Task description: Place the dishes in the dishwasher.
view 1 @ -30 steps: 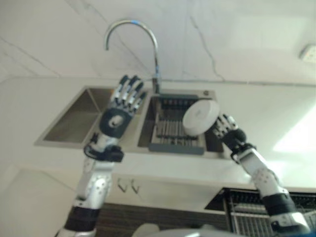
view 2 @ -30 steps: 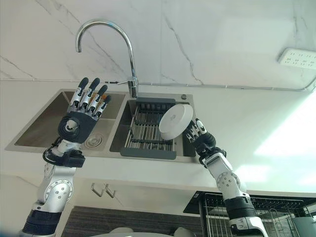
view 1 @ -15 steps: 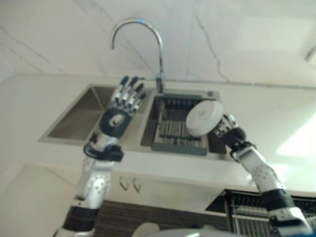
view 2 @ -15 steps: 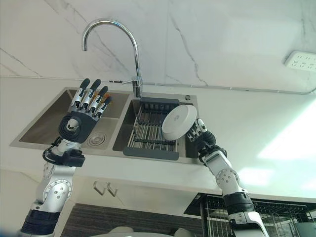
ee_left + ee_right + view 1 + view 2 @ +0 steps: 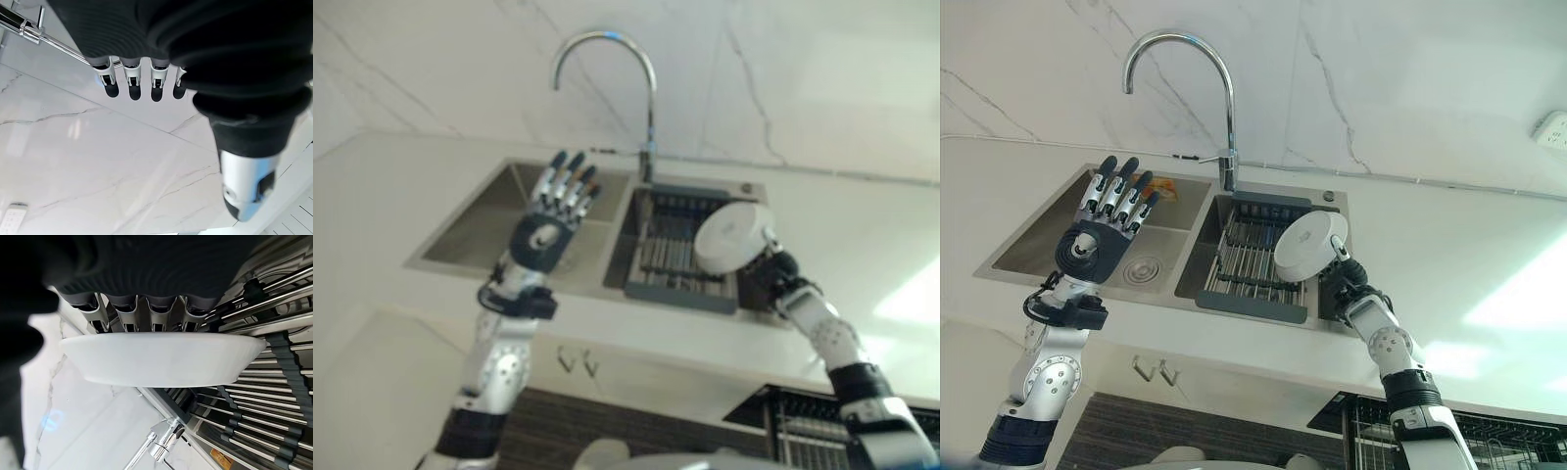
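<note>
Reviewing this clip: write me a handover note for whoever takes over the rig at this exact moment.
Right hand: open at the white plate, still tilted in the drying rack in the sink's right basin.
Left hand: open, empty, raised over the left basin.
Done: hand brought to the plate.
Left: grip it, carry it to the dishwasher rack, low on the robot's right, and set it in. No other dishes can be made out in the sink.

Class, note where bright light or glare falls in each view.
Right eye view: bright patch on the counter, gleam on the faucet; right wrist view: plate brightly lit; left wrist view: soft sheen on the wall.
</note>
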{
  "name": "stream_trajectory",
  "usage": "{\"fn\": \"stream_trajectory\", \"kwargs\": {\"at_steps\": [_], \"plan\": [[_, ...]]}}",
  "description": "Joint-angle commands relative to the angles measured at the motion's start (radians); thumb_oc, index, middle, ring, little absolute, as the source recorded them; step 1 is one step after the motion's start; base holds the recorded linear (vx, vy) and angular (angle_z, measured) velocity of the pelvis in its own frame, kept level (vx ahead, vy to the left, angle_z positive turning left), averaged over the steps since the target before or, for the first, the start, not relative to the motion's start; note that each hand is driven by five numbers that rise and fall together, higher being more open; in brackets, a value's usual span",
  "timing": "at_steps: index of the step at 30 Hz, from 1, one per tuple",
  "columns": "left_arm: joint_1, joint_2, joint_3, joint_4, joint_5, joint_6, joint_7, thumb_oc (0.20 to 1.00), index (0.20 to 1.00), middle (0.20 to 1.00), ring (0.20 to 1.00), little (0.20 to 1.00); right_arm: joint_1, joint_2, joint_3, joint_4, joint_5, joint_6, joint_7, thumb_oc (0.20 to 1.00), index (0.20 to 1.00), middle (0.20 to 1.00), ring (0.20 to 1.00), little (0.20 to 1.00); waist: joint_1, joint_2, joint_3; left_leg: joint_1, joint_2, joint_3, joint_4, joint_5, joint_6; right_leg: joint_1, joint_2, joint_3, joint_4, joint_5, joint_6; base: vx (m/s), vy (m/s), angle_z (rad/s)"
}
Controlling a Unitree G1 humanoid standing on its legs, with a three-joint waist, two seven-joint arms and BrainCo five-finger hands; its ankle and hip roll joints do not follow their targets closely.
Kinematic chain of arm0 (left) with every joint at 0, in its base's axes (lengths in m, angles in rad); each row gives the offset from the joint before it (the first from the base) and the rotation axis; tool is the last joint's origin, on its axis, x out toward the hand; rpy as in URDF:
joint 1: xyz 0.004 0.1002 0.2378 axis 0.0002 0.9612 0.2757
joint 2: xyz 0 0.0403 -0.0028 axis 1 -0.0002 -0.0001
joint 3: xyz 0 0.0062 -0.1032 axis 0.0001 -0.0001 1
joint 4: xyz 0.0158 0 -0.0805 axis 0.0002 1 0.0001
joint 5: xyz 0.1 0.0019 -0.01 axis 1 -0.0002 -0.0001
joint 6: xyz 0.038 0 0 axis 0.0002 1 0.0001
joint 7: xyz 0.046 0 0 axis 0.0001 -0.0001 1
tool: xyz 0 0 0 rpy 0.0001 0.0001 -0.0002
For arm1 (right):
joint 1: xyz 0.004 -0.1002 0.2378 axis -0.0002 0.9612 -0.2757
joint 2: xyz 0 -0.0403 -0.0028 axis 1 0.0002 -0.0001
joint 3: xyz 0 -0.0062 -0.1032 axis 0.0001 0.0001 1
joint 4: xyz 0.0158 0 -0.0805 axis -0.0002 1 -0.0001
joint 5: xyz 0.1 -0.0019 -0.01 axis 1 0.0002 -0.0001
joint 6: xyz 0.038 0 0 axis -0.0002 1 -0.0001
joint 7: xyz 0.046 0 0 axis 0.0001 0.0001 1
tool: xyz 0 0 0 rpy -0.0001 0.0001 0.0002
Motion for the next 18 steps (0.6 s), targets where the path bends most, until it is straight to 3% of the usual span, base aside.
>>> {"fn": "stream_trajectory", "kwargs": {"at_steps": [1,18], "plan": [[-0.033,0.047,-0.011,-0.033,-0.026,-0.040,0.011,1.000,1.000,1.000,1.000,1.000,-0.117,-0.019,-0.001,0.045,-0.012,-0.028,0.002,1.000,1.000,1.000,1.000,1.000,0.021,-0.013,-0.004,0.015,0.038,0.076,0.018,-0.058,-0.024,0.085,-0.049,0.022,-0.010,-0.083,0.103,0.00,0.000,0.00],[-0.048,0.064,-0.012,-0.023,-0.023,-0.040,0.051,1.000,1.000,1.000,1.000,1.000,-0.215,-0.049,0.032,0.145,-0.088,-0.009,-0.016,1.000,1.000,1.000,1.000,1.000,0.039,-0.014,0.002,0.016,0.037,0.067,0.018,-0.054,-0.028,0.091,-0.051,0.014,-0.010,-0.083,0.100,0.00,0.000,0.03]]}}
